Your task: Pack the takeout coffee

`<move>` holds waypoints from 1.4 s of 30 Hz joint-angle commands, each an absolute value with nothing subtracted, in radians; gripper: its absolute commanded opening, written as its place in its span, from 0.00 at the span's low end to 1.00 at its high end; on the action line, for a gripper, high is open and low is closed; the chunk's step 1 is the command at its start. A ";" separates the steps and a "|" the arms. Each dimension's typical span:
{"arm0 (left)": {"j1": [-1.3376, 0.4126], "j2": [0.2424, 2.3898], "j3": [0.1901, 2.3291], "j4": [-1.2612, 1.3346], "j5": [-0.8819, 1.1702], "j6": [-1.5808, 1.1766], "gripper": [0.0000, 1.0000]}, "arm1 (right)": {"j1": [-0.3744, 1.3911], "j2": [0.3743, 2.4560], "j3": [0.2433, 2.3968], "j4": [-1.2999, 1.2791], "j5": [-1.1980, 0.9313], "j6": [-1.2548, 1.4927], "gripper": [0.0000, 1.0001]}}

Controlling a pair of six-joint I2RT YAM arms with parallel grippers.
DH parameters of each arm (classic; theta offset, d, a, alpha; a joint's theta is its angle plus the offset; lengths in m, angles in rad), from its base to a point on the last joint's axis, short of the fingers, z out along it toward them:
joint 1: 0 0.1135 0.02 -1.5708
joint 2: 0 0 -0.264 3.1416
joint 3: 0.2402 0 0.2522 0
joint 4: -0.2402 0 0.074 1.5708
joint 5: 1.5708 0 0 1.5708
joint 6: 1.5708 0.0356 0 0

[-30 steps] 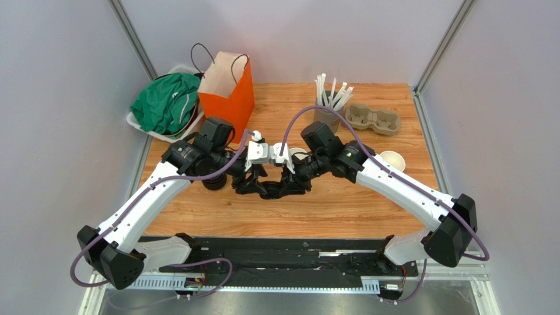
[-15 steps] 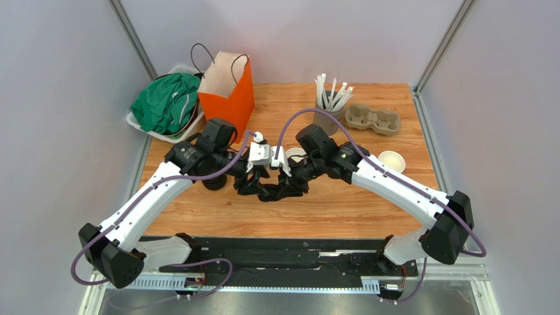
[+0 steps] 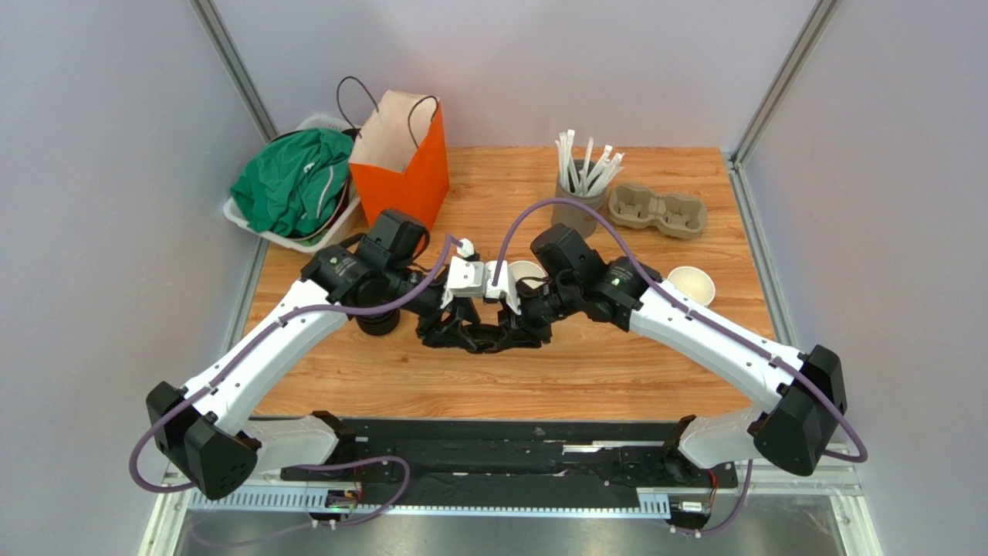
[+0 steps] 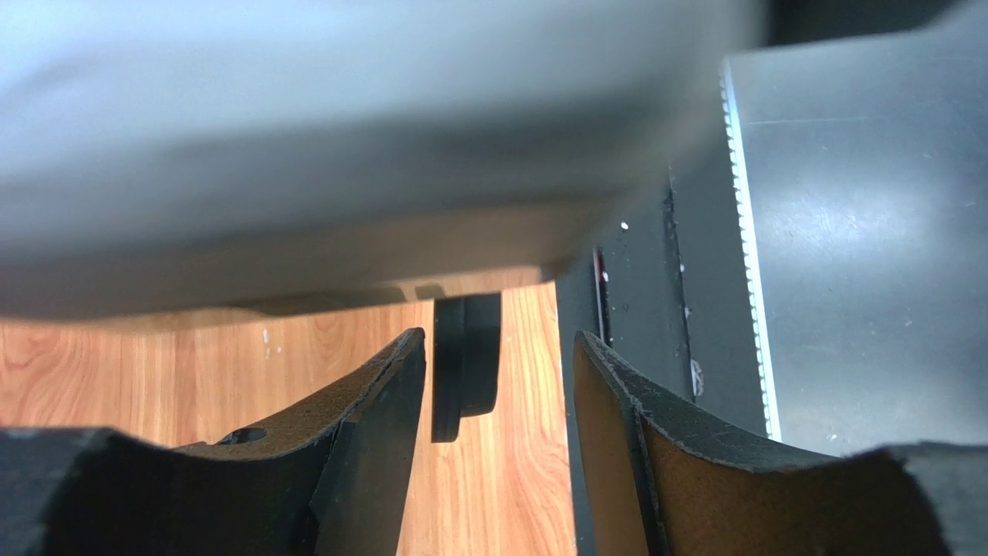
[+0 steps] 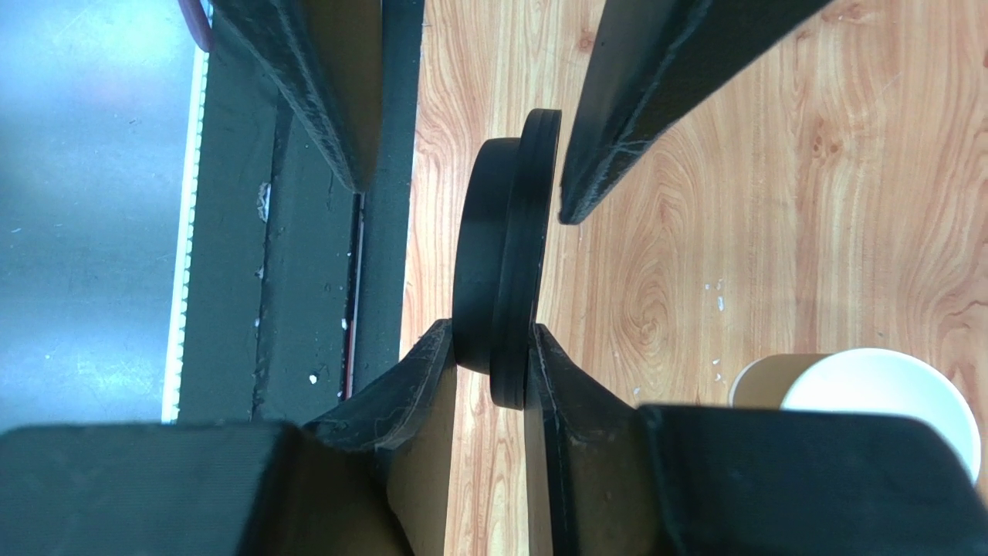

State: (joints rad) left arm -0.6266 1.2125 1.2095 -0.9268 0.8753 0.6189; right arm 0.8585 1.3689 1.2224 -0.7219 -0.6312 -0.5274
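Two grippers meet tip to tip over the middle of the wooden table (image 3: 603, 359), toward its near edge. Right gripper (image 5: 493, 338): fingers pressed onto the black lid (image 5: 505, 261), one pad on each flat face, pinching the part of the rim nearest its wrist. The lid is held on edge. Left gripper (image 4: 499, 342): jaws spread, one finger on either side of the same lid. The left wrist view shows a gap on both sides, narrower on one, and no contact. The upper part of that view is blocked by a blurred pale mass I cannot identify. Tan paper cup (image 3: 524, 273): upright on the wood just behind the two grippers, beside the right wrist, white inside, mouth open, apart from the lid. Second white-lined cup (image 3: 692, 283) stands farther right, near the right forearm. Along the back of the table: grey cup of white straws (image 3: 576, 197), pulp cup carrier (image 3: 659, 212), orange paper bag (image 3: 400, 168). Green cloth (image 3: 296, 180) lies heaped in a white tub (image 3: 238, 217) off the back left corner.
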 commanded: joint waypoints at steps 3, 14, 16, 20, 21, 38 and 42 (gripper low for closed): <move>-0.568 1.152 1.247 -0.799 0.882 0.488 0.59 | 0.864 1.296 1.183 -0.608 -0.627 -0.531 0.15; -0.541 1.071 1.189 -0.799 0.989 0.495 0.62 | 0.844 1.296 1.193 -0.589 -0.673 -0.489 0.15; -0.541 1.072 1.178 -0.801 0.999 0.503 0.63 | 0.822 1.295 1.204 -0.591 -0.713 -0.476 0.15; -0.541 1.083 1.157 -0.776 0.968 0.493 0.63 | 0.804 1.281 1.209 -0.591 -0.762 -0.456 0.15; -0.541 1.083 1.152 -0.759 0.959 0.486 0.63 | 0.802 1.273 1.209 -0.591 -0.770 -0.453 0.15; -0.546 1.138 1.127 -0.660 0.962 0.399 0.64 | 0.802 1.289 1.229 -0.588 -0.819 -0.425 0.15; -0.555 1.147 1.134 -0.706 0.989 0.436 0.64 | 0.804 1.284 1.229 -0.588 -0.818 -0.425 0.15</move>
